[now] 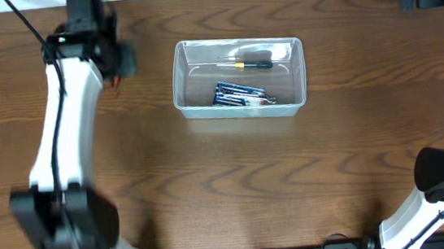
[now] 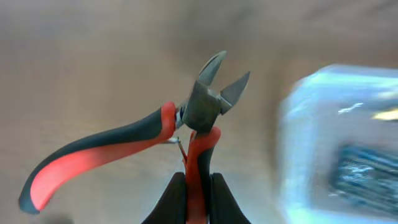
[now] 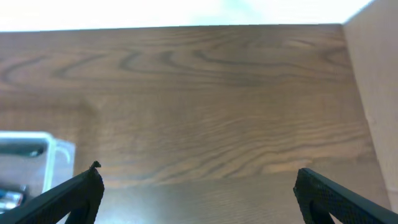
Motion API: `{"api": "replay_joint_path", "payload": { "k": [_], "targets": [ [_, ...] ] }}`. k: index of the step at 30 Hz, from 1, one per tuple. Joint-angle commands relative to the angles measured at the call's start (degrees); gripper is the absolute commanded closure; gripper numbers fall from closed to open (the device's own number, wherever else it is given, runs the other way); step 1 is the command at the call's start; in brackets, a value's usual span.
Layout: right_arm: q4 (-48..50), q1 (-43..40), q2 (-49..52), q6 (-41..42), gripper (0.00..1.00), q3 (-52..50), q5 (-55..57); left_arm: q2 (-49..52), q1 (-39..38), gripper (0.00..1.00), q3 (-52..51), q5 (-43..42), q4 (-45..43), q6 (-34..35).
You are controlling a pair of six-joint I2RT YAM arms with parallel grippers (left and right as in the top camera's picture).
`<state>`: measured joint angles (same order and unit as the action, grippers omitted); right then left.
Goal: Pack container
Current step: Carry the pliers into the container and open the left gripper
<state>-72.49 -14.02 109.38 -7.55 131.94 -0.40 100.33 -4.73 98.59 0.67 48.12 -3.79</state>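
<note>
I am seeing a black-and-yellow-handled screwdriver (image 1: 250, 62) and a blue-and-silver bundle (image 1: 240, 95), too small to identify, lying inside the clear plastic rectangular container (image 1: 177, 86). Everything is resting on a brown wood-grain table (image 3: 205, 93), with a pale strip running along its far edge. My left gripper (image 2: 198, 194) is clamping one handle of the red-and-black side cutters (image 2: 202, 109), whose blades are pointing to 12 o'clock in its camera. In the overhead view the container is lying at 3 o'clock from it, apart. My right gripper (image 3: 199, 173) is hanging spread wide and holding nothing, with the container's corner showing at 8 o'clock in its camera.
</note>
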Motion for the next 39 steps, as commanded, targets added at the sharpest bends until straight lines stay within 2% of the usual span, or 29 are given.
{"api": "replay_joint_path", "payload": {
  "k": [1,4,9,14,26,31,34,39],
  "targets": [
    [0.0,-2.8,-0.2,3.5,0.01,0.3,-0.9,-3.9,-7.0,0.94,0.7,4.5,-3.0,-12.9],
    [-1.0,-4.4,0.6,3.8,0.01,0.2,-1.8,-3.2,-13.2,0.94,0.7,4.5,-6.2,-19.8],
    [-2.1,-5.2,1.3,3.8,0.01,0.2,-2.0,3.0,-19.5,0.94,0.6,3.3,-9.4,-27.0],
    [-2.1,-5.1,1.3,3.9,0.01,0.2,-2.0,11.8,-20.3,0.94,0.6,3.0,-12.5,-27.4],
    [-2.3,-5.1,1.3,3.9,0.01,0.2,-2.0,23.3,-20.1,0.94,0.5,2.5,-8.2,-25.9],
    [-2.4,-5.1,1.3,3.9,0.01,0.2,-2.0,26.3,-20.1,0.73,-0.1,2.4,-7.9,-24.8],
    [-3.0,-5.1,1.2,3.9,0.01,0.2,-2.0,27.0,-20.0,0.71,-0.1,2.4,-7.9,-24.6],
    [-3.2,-5.1,1.2,3.9,0.01,0.2,-2.0,24.1,-20.0,0.52,0.2,4.7,-7.8,-24.5]
  ]
}}
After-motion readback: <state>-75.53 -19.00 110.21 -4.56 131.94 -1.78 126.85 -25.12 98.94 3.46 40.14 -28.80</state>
